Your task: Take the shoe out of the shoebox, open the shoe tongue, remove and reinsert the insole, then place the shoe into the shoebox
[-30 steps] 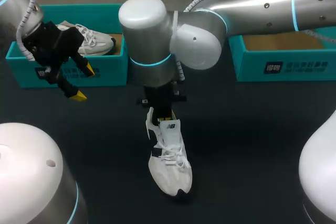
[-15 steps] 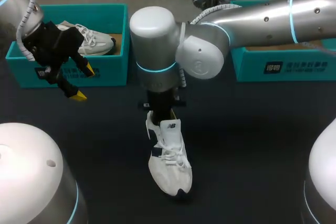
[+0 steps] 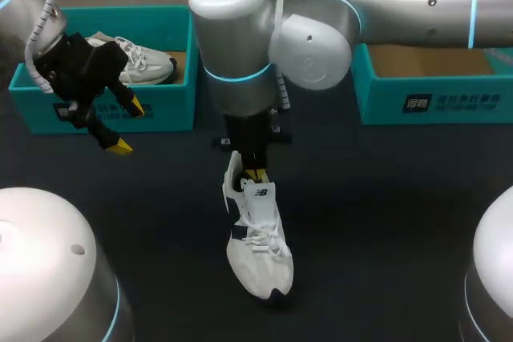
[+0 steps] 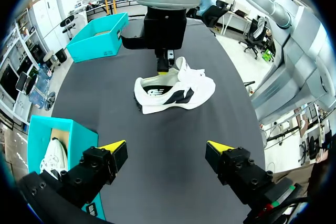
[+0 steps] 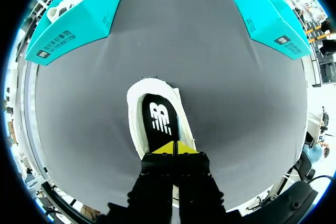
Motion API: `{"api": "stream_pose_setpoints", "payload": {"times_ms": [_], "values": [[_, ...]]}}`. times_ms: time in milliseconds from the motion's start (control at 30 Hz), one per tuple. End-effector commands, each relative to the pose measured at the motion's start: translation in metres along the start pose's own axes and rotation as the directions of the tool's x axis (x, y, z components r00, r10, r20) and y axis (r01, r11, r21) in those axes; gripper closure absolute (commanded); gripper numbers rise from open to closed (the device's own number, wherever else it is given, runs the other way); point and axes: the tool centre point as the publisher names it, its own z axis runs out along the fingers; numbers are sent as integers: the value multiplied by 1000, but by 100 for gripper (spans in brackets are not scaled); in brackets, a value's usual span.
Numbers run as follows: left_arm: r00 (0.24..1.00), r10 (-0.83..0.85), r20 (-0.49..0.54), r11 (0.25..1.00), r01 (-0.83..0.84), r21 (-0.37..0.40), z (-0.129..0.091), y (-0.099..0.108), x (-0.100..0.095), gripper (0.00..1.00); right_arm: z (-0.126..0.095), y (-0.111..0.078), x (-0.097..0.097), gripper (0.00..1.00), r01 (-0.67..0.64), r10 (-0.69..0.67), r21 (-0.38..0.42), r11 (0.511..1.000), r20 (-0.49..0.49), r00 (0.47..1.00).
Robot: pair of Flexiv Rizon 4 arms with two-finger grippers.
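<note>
Head view: right arm (image 3: pixel 240 46) overhangs shoe (image 3: pixel 258 250), left shoebox (image 3: pixel 160 108) behind.

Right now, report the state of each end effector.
Left end effector: open, holding nothing.
Right end effector: closed on the end of the black insole.

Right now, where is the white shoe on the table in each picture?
Head view: white shoe in the table's middle, heel under the right gripper.
Left wrist view: it lies ahead of the open left gripper.
Right wrist view: right at that gripper, which pinches its black insole.
Shared landmark: the teal shoebox holding another shoe.
</note>
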Motion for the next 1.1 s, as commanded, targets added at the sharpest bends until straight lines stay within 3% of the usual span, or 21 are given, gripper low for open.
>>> {"api": "stream_pose_setpoints", "payload": {"times_ms": [33,400,700,733,767,833,900,1100], "values": [[1000,0,-1,1000,0,-2,0,0,0,0,8,-3,-1,100,16,-16,33,999,-13,1000],[1000,0,-1,1000,0,-2,0,0,0,0,40,-17,29,100,66,-58,138,988,-61,996],[1000,0,-1,1000,0,-2,0,0,0,0,43,-20,27,100,73,-53,229,971,-93,994],[1000,0,-1,1000,0,-2,0,0,0,0,43,-21,26,78,71,-51,230,971,-93,994],[1000,0,-1,1000,0,-2,0,0,0,0,42,-21,25,62,69,-52,242,968,-77,996],[1000,0,-1,1000,0,-2,0,0,0,0,40,-21,24,44,70,-53,242,968,-75,996],[1000,0,-1,1000,0,-2,0,0,0,0,39,-21,23,0,70,-55,249,966,-67,996],[1000,0,-1,1000,0,-2,0,0,0,0,39,-21,20,0,67,-52,243,968,-69,996]]}}
